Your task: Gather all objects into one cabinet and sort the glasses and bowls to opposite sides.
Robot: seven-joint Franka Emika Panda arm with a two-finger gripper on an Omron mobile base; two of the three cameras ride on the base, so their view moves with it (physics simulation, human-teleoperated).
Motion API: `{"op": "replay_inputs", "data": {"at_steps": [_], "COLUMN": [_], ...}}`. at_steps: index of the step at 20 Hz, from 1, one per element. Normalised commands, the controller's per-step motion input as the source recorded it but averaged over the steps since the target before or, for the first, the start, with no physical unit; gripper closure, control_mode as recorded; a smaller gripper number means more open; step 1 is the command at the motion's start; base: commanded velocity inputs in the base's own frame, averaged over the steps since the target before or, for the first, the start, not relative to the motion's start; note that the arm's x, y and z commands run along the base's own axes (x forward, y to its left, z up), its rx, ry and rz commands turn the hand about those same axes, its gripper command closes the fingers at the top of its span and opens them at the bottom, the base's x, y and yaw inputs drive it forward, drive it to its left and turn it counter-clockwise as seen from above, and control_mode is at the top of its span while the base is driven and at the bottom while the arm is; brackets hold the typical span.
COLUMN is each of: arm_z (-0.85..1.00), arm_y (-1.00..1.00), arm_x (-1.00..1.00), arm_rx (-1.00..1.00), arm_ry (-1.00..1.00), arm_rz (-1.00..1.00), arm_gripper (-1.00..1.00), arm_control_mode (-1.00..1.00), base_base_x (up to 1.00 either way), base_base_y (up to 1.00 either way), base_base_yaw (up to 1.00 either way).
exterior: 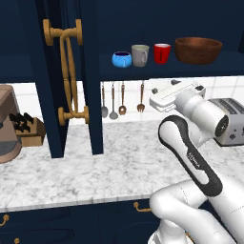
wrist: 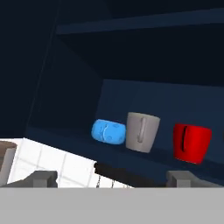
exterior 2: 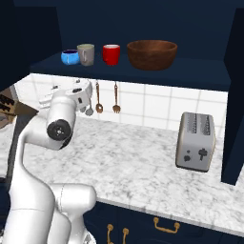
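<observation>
We're at sorting: gripper (wrist: pixel 112 178) wide, empty, below shelf. Blue bowl (wrist: pixel 108 131) just above, w/ grey cup (wrist: pixel 141 131) touching; needs moving beside wooden bowl (exterior: pixel 198 49).

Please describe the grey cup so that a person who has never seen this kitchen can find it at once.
Look at the open dark blue cabinet above the marble counter, where four things stand in a row on its shelf. The grey cup is second from the left, between the small blue bowl and the red cup. It alone is dull grey-beige.
</observation>
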Motion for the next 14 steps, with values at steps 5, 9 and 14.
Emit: {"op": "replay_inputs", "data": {"at_steps": [5, 9, 14], "arm_z": [-0.64, -0.96, -0.5], "arm_y": [-0.09, 0.0, -0.02], "arm_x": [-1.0, -1.0, -0.7], "arm_rx": [-0.03, -0.15, -0.18], "arm_ry": [-0.14, 0.0, 0.08], "arm_rz": [0.0, 0.0, 0.0], "arm_gripper": [-1.0, -1.0, -1.0], "arm_control_mode": [-1.0, -1.0, -1.0], "base_base_x": [0.0, 0.0, 0.0], "base_base_y": [0.0, 0.0, 0.0], "base_base_yaw": [0.0, 0.0, 0.0]}}
